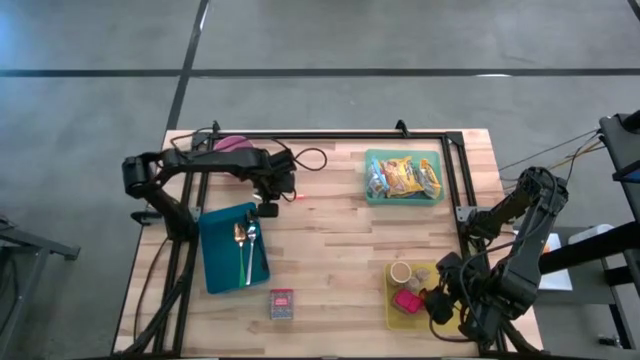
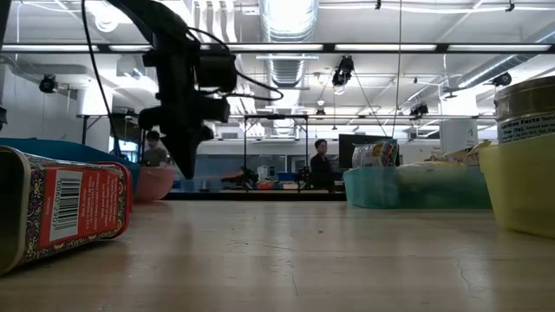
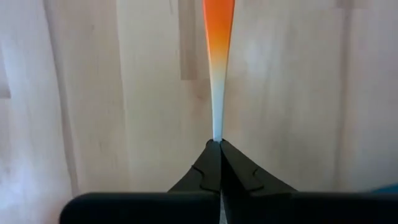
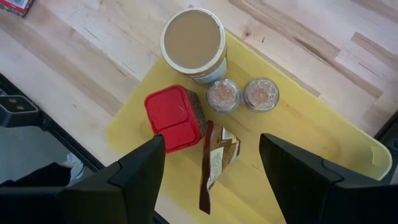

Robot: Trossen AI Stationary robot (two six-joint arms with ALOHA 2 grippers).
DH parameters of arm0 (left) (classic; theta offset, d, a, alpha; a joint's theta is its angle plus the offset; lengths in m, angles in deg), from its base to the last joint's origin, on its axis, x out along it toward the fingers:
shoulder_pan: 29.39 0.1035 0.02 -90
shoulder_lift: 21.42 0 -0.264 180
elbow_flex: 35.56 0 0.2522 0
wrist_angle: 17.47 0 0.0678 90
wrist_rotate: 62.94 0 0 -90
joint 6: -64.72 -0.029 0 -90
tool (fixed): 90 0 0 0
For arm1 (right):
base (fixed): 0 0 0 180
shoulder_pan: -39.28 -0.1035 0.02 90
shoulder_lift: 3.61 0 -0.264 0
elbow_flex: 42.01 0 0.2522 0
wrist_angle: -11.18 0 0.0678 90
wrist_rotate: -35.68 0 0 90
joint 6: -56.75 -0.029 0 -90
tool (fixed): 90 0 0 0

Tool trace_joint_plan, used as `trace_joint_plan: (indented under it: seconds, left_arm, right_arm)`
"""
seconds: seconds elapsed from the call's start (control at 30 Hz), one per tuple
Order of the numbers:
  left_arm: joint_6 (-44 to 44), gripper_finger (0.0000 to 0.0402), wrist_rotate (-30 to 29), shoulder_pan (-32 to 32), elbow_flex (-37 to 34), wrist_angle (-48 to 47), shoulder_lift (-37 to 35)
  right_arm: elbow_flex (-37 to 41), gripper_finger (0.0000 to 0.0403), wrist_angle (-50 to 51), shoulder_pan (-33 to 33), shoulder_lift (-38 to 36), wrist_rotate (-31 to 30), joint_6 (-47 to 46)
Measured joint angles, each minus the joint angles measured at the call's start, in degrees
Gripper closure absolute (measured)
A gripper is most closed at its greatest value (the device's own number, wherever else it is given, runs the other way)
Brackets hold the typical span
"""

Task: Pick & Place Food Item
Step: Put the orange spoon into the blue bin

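My left gripper (image 1: 284, 194) points down over the table's middle left, just beyond the blue tray (image 1: 215, 262), and is shut on a thin flat item (image 3: 217, 81). Edge-on, the item is white by the fingers and orange farther out; it shows as a small red-orange spot (image 1: 297, 196) in the high view. My right gripper (image 4: 211, 163) hangs open above the yellow tray (image 4: 323, 140) at the near right. That tray holds a tan-lidded jar (image 4: 193, 42), a red-lidded box (image 4: 169, 117), two small spice jars (image 4: 242, 94) and a brown packet (image 4: 214, 163). My left gripper pinches the item's white end (image 3: 217, 132) between the tips of its two fingers, coming from above and pointing down. The item sticks out sideways from the fingertips, thin edge toward the camera. Whether its orange end touches the table I cannot tell.
A teal bin (image 1: 403, 178) of snack packets stands at the far right. Two spoons (image 1: 245, 243) lie on the blue tray. A red tin (image 1: 281, 304) lies on its side near the front edge, and a pink bowl (image 1: 235, 144) sits at the far left. A black frame rail (image 1: 330, 135) crosses the back.
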Motion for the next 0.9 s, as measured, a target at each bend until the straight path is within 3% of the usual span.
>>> trace_joint_plan:
  seconds: [0.63, 0.9]
  left_arm:
    - [-1.03, 0.0401, 5.69, -3.34, 0.1, -10.34, -16.85]
    - [-3.21, 0.0401, 5.76, -10.26, 0.13, -22.08, -20.5]
  right_arm:
    - [0.0, 0.0147, 1.15, 0.0, 0.0, -2.98, 0.02]
    - [0.0, 0.0147, 1.14, 0.04, 0.0, -3.62, -0.84]
